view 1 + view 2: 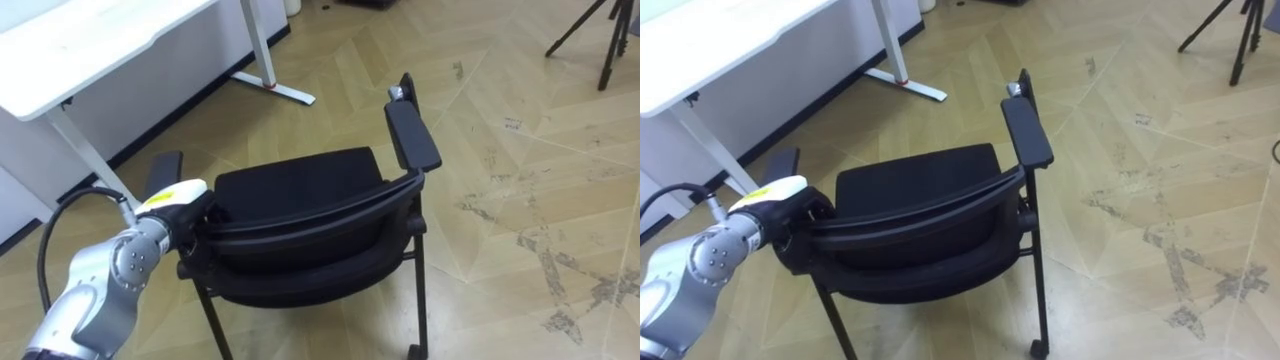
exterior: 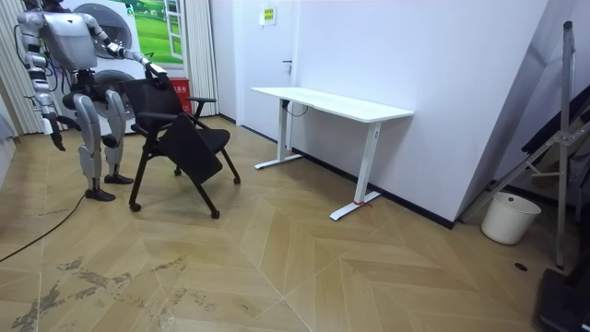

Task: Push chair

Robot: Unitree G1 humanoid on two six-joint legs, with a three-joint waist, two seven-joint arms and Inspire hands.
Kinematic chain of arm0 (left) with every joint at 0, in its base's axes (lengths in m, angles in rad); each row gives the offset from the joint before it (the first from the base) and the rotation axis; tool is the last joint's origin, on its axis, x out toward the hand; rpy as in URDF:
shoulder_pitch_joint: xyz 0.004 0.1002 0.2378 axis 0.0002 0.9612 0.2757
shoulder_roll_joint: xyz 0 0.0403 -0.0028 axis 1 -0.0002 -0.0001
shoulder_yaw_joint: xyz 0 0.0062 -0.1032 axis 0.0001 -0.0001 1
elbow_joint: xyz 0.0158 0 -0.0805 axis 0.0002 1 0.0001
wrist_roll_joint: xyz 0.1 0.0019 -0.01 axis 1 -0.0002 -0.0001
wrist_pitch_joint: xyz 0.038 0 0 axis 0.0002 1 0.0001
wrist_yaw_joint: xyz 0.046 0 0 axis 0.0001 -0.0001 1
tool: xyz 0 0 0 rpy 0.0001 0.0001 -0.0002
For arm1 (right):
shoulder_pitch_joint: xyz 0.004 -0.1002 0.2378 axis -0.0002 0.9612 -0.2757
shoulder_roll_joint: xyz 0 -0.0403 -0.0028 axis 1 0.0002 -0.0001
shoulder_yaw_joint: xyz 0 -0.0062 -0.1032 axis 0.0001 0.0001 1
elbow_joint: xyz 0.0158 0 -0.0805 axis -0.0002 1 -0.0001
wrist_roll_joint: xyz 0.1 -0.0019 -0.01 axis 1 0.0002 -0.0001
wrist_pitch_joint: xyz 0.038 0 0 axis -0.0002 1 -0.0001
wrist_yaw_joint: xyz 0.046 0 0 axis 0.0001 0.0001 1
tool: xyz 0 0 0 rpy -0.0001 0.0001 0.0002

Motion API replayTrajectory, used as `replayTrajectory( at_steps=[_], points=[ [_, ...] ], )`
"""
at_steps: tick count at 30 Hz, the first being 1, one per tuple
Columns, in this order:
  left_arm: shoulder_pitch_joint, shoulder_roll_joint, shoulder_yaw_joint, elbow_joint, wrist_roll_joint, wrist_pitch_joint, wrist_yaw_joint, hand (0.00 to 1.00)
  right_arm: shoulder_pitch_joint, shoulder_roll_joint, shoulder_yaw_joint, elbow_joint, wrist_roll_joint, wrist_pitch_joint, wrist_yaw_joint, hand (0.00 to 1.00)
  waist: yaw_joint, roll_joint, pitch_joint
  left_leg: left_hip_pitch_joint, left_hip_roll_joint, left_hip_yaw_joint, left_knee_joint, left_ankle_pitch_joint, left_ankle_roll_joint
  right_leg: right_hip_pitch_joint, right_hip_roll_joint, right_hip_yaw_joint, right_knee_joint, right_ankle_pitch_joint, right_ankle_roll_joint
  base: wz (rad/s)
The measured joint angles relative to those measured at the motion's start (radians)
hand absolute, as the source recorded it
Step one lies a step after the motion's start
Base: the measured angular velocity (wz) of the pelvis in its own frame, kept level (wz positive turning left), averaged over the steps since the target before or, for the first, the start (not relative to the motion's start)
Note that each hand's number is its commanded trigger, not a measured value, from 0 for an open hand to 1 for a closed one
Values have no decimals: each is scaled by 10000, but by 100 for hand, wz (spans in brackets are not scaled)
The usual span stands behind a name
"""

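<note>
The left hand (image 1: 183,204) clasps the backrest's left end on the black chair (image 1: 300,188) — a white desk (image 1: 100,45) stands just beyond

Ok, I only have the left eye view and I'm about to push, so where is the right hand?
Observer: In the room view the right hand hangs by the robot's side, apart from the chair.
Operator: Is the robot standing straight behind it?
Observer: Yes, upright on both legs behind the backrest, with the left hand reaching out to its top.
Operator: Anything beyond the desk?
Observer: A white bucket stands past the far end of the desk, at the room view's right.
</note>
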Motion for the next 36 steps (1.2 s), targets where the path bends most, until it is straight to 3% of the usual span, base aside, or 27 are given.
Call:
replayTrajectory(
  at_steps=[6,16,23,30,36],
  points=[
    [-38,-1,-58,-52,-60,-5,155,100,-27,0,1,3,140,0,35,0,-13,80,-6,-28,5,0,-17,0,-1,-95,2,-25,-12,-15,-4,0],
    [-28,127,-71,-118,-129,-2,205,100,184,19,-523,83,1808,-6,-326,0,-215,132,-2,-53,-1,9,-66,-1,-1,-113,16,126,-15,-23,0,-1],
    [52,180,-50,36,-190,191,385,100,230,-156,-1442,493,602,9,-1218,0,-587,61,17,4,-13,7,-17,-5,8,-160,-23,151,24,-64,20,0],
    [-42,293,-26,-50,-243,252,383,100,236,-503,-2091,-129,-32,89,-2021,0,-532,12,-7,-262,-79,132,45,-29,55,-487,-81,231,371,-116,47,-5],
    [-70,517,-11,-279,-232,302,323,100,121,-712,-2653,-1710,-644,74,-2737,0,-469,-241,-58,-360,-104,284,119,-28,57,-759,-114,382,573,-179,60,-7]
  ],
)
